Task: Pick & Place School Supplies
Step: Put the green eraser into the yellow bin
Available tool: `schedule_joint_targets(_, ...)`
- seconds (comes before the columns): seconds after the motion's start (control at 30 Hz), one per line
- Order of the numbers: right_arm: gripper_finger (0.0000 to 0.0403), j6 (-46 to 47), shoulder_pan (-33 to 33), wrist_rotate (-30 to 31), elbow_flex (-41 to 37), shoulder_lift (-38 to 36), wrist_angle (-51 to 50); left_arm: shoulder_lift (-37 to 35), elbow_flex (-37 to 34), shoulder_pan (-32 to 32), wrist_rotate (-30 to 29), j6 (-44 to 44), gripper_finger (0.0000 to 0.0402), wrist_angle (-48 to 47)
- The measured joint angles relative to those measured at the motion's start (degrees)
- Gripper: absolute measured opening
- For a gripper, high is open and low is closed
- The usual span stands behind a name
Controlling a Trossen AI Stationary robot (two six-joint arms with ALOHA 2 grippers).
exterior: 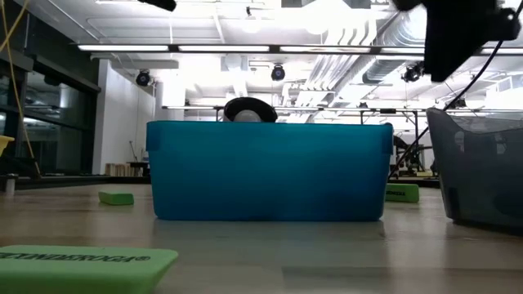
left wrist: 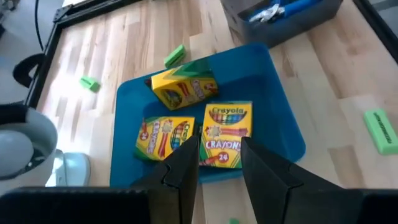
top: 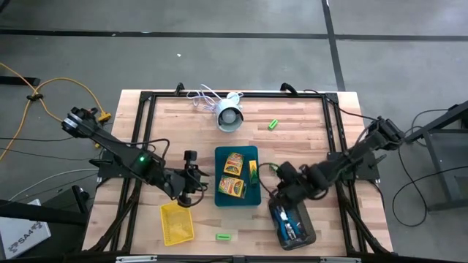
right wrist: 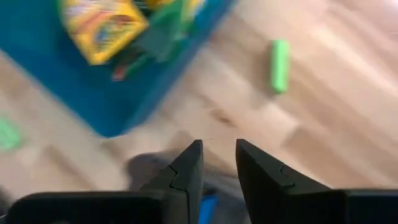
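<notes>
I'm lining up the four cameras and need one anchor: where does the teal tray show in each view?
High view: teal tray, table centre, between the two arms.
Low view: its long blue wall fills the middle.
Left wrist view: centre, just beyond that arm's fingers.
Right wrist view: a blurred blue corner at upper left.
Shared landmark: the crayon boxes in the tray, also seen in both wrist views.

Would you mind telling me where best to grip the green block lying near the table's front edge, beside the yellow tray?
Probably from straight above, fingers closing across the green block's two long sides at mid-length: it lies flat on bare wood, apart from the yellow tray, with both long sides exposed.
</notes>
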Motion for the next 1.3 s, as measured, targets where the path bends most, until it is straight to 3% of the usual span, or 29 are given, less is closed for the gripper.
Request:
schedule_joint_targets(0.2,0.0087,-6.19,-6.32,-1.68,0.0,0.0,-6.21,-0.18,-0.37,0.0,0.08,-2.55,0.0113,-3.31)
schedule_joint_targets(0.77,0.009,-25.67,-20.71,-9.7,-2.11,0.02,-3.1,-0.18,-0.96,0.0,1.8,-3.69,0.0113,-4.63)
schedule_joint_targets(0.93,0.0126,-29.59,-22.66,-13.33,-7.4,0.09,2.21,-0.18,-0.96,0.0,1.83,-3.71,0.0113,-5.08)
schedule_joint_targets(1.3,0.0198,-30.91,-23.72,-14.03,-13.1,0.11,10.89,-0.16,-0.96,0.0,1.94,-5.0,0.0113,-5.02)
